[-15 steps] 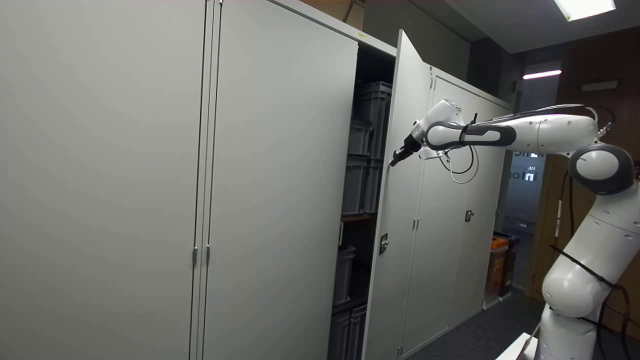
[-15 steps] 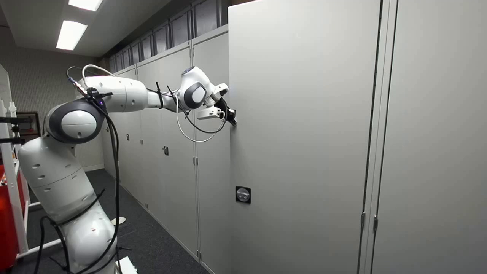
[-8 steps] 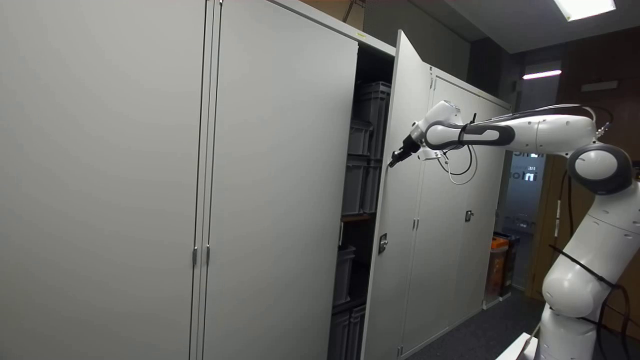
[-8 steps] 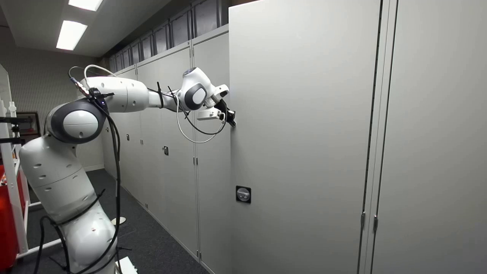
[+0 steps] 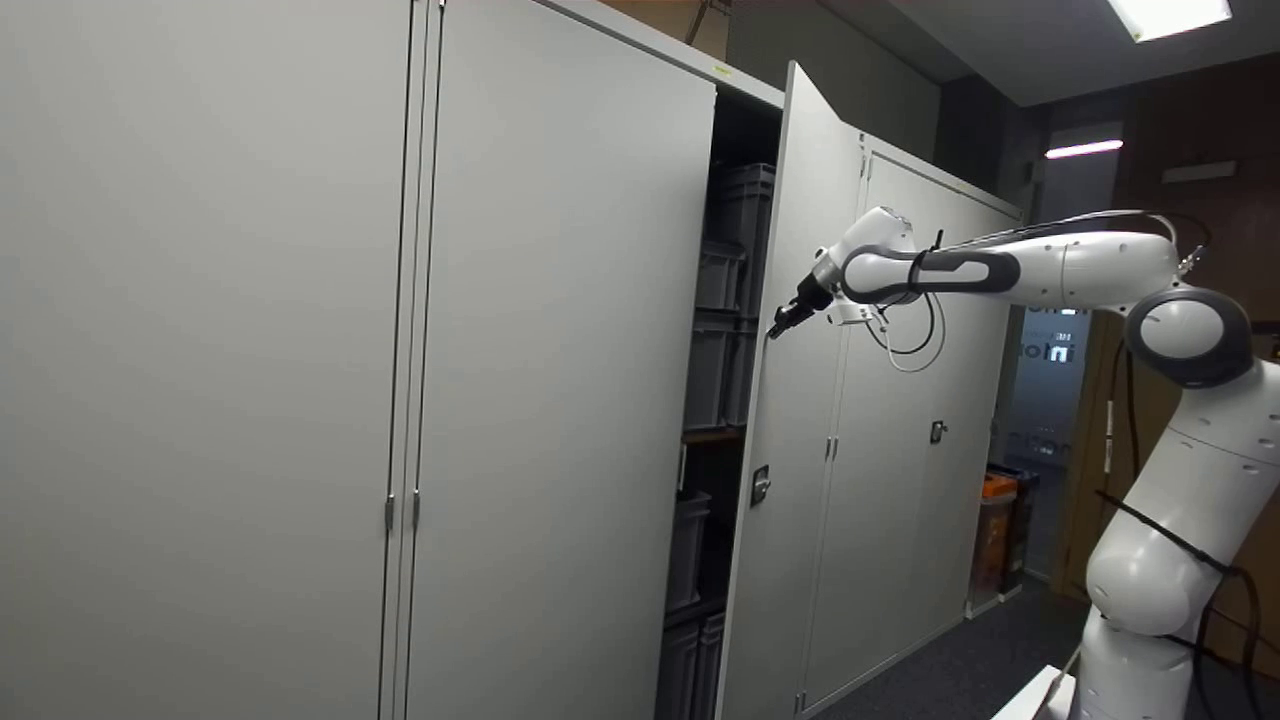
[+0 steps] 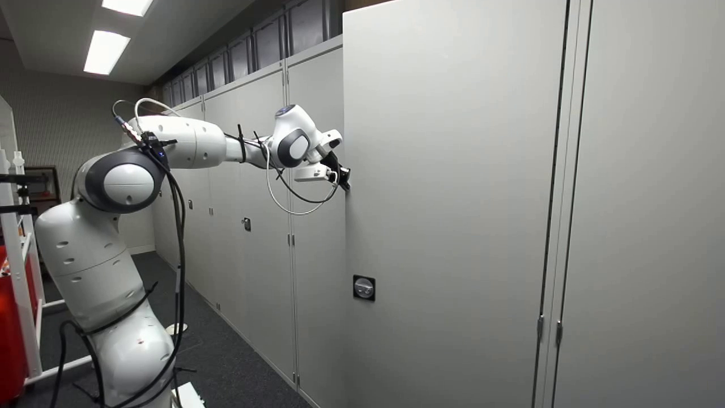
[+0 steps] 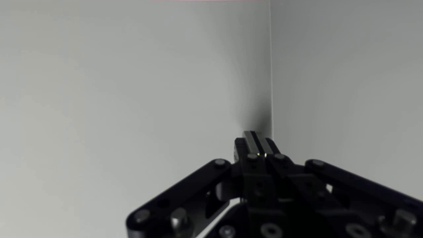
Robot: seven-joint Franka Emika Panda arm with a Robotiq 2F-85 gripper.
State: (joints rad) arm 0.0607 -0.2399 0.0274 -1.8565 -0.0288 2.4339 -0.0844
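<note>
A tall grey cabinet door (image 5: 800, 420) stands ajar, with its free edge swung out from the cabinet front. My black gripper (image 5: 774, 332) is shut, its fingertips at the outer face of this door, close to the free edge. In the wrist view the two fingers of the gripper (image 7: 256, 138) lie together with nothing between them, and the door face (image 7: 132, 99) fills the left side. A dark shadow meets the fingertips, so they seem to touch the door. Lower on the door is a handle (image 6: 363, 288), well below the gripper.
Through the gap, grey crates (image 5: 722, 370) show on the cabinet shelves. A flush grey door (image 5: 560, 350) adjoins the gap, and another cabinet door (image 5: 910, 380) stands behind the arm. An orange-lidded bin (image 5: 992, 530) is farther back. A white frame (image 6: 20, 266) rises behind the robot.
The door has swung a little toward the cabinet, narrowing the gap. My gripper has moved along with it and slightly down, staying shut at its edge, as the arm reaches farther forward.
</note>
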